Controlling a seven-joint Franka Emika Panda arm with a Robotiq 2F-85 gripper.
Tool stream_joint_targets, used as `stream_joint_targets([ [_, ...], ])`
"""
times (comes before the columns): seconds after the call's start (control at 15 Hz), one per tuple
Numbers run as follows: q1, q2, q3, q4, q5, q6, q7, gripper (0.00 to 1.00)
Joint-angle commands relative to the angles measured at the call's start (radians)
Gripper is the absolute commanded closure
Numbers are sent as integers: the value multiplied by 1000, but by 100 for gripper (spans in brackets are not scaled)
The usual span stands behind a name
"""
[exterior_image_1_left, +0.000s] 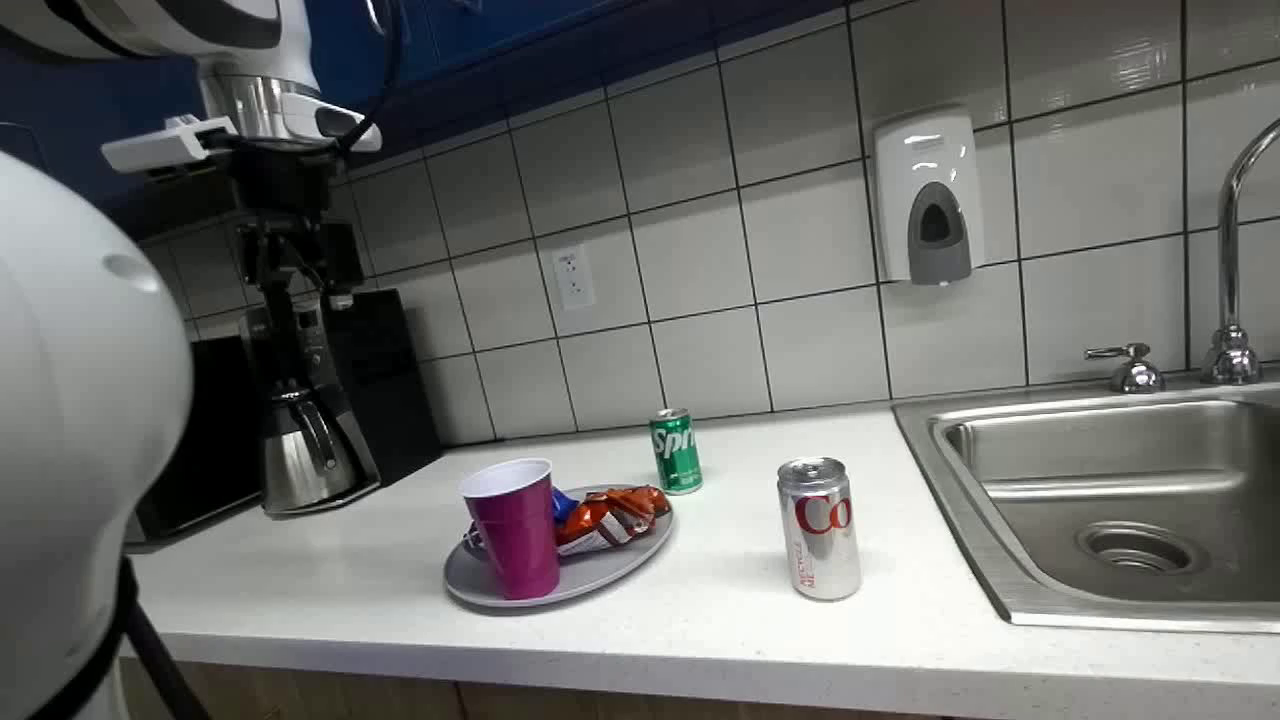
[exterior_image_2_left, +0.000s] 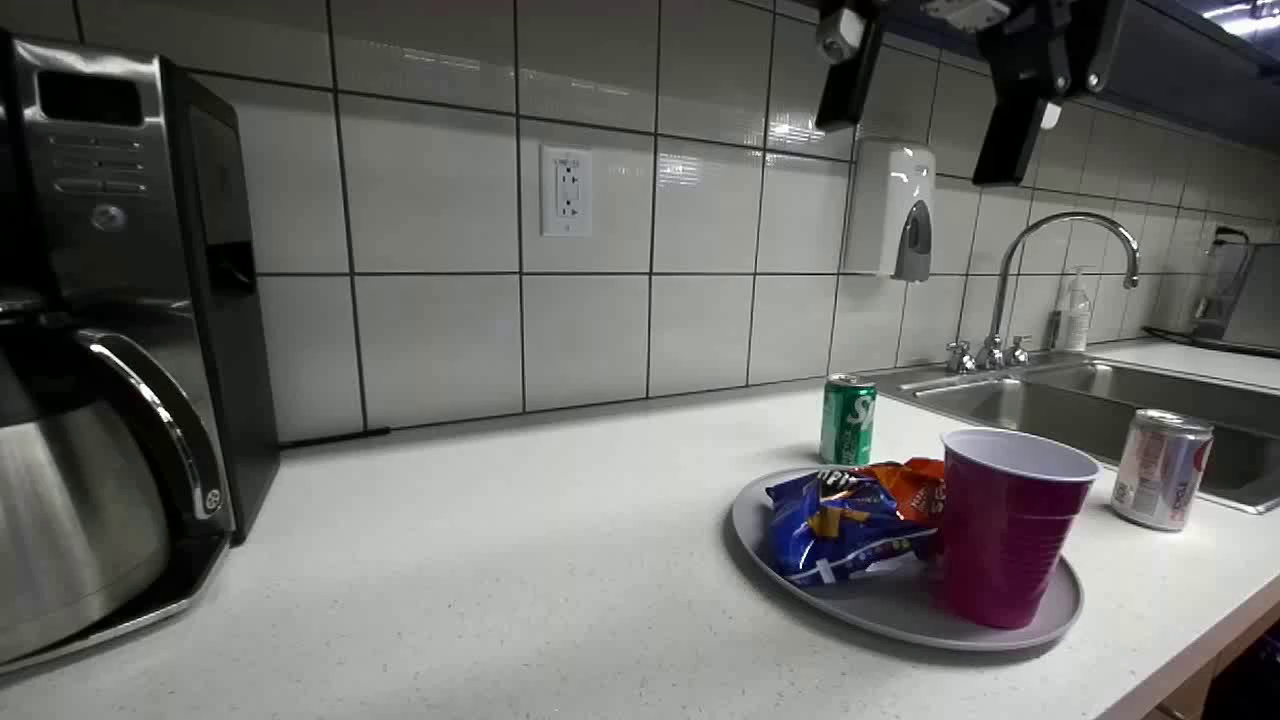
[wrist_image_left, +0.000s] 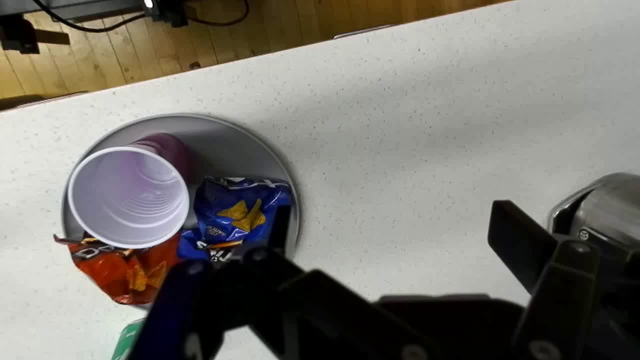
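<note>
Plainly wide, empty jaws, with easily upset things below

In an exterior view, the jaws hang well above the white speckled tabletop (exterior_image_1_left: 350, 580), overlapping the black-and-silver coffee maker (exterior_image_1_left: 395, 380); depth is hard to judge, so a careless sideways sweep could clip it. A purple plastic cup with a white inside (exterior_image_1_left: 515, 535) stands upright on a round grey plate (exterior_image_1_left: 605, 572), beside a crumpled orange foil chip bag (exterior_image_1_left: 610, 515). A green aluminium soda can (exterior_image_1_left: 677, 455) stands near the plate; a silver aluminium soda can (exterior_image_1_left: 820, 530) stands nearer the steel sink (exterior_image_1_left: 968, 510).

In an exterior view, the jaws stand far apart with nothing between them. A crumpled blue foil chip bag (exterior_image_2_left: 840, 530) lies on the plate too. The cup is wider at the mouth than the base, so a knock near its rim would likely tip it.

In the wrist view, the cup looks empty, hence light. One jaw overlaps the blue bag and the plate's edge; the opposite one points towards the stainless-steel carafe (wrist_image_left: 612, 205). Descending this wide might press the plate's rim, tilting it and toppling the cup, or strike the carafe.
</note>
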Motion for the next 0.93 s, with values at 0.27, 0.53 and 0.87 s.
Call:
stream_joint_targets([
  [0.27,-12,0,9,-6,-17,4,9,0],
  [0.53,-22,4,10,-27,-39,15,11,0],
  [0.87,-36,16,7,-61,-75,54,8,0],
])
